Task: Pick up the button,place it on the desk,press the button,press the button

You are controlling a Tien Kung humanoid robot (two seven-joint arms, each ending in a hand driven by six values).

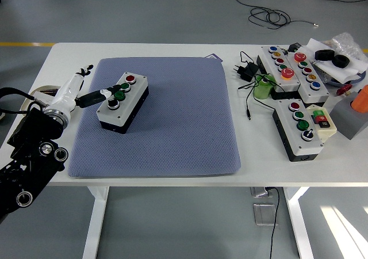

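Observation:
A grey button box (122, 102) with a black base lies on the blue-grey mat (172, 126), on its left part. On its top are a red button (130, 78), two green buttons (122, 91) and a black knob (114, 103). My left hand (98, 96) comes in from the left, white at the wrist with black fingers. One finger (112, 90) stretches out to the box's left edge by the green buttons; whether it presses one I cannot tell. The hand holds nothing. My right arm is out of view.
Several more button boxes (287, 69) (300, 126), a black power adapter (248, 70) with cables, a green cylinder (263, 89), a small cream switch box (322, 121) and an orange object (361, 101) crowd the table's right side. A white plate (41, 92) sits under my left arm.

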